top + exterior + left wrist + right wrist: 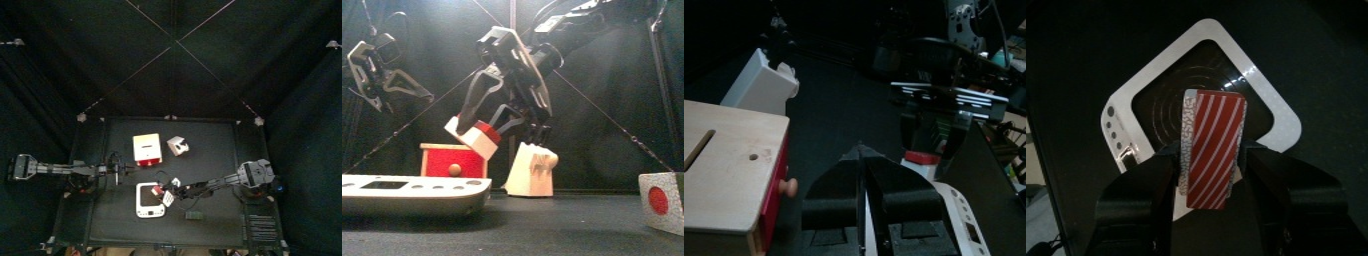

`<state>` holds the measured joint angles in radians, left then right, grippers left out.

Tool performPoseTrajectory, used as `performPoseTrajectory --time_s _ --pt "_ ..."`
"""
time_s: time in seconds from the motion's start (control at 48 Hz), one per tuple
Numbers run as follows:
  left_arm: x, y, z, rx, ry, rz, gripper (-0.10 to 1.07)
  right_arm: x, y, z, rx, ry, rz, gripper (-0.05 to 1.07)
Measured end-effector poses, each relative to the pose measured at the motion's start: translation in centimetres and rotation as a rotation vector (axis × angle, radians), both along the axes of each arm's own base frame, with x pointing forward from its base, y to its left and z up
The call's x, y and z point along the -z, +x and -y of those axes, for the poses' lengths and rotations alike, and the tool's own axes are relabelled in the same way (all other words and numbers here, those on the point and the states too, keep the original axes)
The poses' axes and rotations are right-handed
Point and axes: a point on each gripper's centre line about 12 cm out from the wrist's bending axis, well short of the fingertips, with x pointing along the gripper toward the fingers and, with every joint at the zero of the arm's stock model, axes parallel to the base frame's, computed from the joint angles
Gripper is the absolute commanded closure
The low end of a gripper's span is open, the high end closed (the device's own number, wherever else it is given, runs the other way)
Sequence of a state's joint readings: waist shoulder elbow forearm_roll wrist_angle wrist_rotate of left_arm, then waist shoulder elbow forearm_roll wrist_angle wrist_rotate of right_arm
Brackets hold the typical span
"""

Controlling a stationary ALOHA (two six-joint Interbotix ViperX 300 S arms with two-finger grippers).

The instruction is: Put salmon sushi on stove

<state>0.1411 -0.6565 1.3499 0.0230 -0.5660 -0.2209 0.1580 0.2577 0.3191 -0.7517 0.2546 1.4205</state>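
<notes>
The salmon sushi [1212, 148], a piece striped red-orange and white on top with a speckled white side, sits clamped between the two jaws of the right gripper [1212, 175], held above the table. In the right wrist view it hangs directly over the stove [1227, 75], a flat white slab with rounded corners, a dark patch of ringed lines on its top face and a row of small dots along one edge. In the front view the same piece [476, 134] shows as a red and white bit at the tip of the right gripper [480, 132], raised above and behind the stove [409, 194], which lies low at the table's front left. From above, the right gripper [166, 190] reaches in from the right and stands over the stove [147, 204] near the table's front edge.

The left gripper [867, 190] has its jaws pressed together with nothing between them; its arm rests at the table's left side [83, 172].

Behind the stove stands a red-and-white box [147, 149] with a pale wooden top and a small round knob on its red face [454, 160]. Just right of it sits a small white block [533, 168]. A white cube with a red round mark [663, 200] stands at the front right.
</notes>
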Motion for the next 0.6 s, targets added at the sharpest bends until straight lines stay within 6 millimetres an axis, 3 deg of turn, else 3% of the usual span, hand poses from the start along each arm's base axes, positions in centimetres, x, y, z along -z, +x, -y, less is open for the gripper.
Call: performPoseTrajectory --time_s 0.354,0.604 --pt "0.0 0.0 0.0 0.000 0.000 0.002 0.58 1.7 1.5 -0.5 0.038 0.053 -0.025 0.31" --pt "-0.1 0.0 0.0 0.000 0.000 0.002 0.58 1.7 1.4 -0.3 0.057 0.048 -0.041 0.19"
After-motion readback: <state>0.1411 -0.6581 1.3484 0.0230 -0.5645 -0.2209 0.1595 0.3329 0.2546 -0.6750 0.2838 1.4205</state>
